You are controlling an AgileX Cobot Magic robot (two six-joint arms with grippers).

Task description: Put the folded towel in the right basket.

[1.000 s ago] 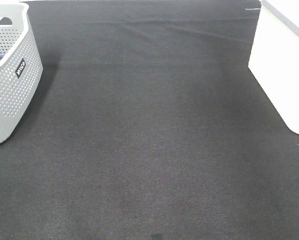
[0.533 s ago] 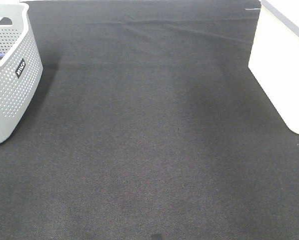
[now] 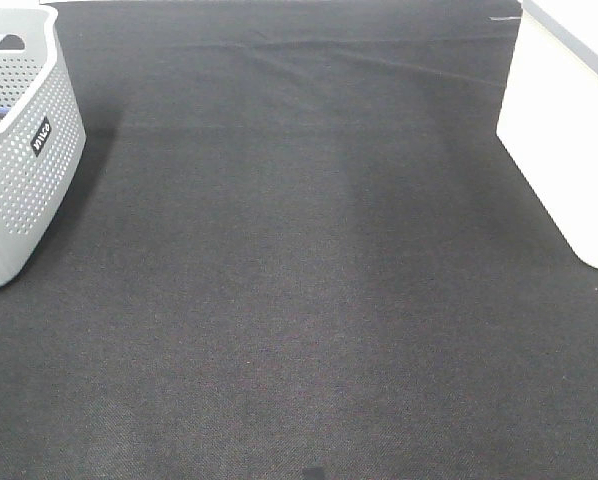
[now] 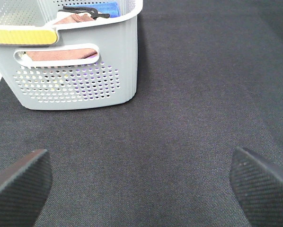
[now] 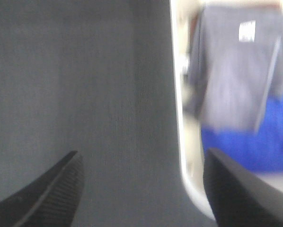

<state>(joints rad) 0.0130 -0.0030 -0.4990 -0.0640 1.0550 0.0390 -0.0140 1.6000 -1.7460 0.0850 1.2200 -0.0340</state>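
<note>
Both the left gripper (image 4: 139, 182) and right gripper (image 5: 141, 189) stand spread and empty, while the folded towel (image 5: 229, 78), blurred, probably already lies inside the right basket (image 3: 564, 150) at three o'clock; risk: a needless re-grasp snagging it.

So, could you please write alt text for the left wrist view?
A grey perforated basket stands on black cloth, holding brownish fabric and a blue item. Two black fingers frame the foreground, spread wide apart with nothing between them.
</note>
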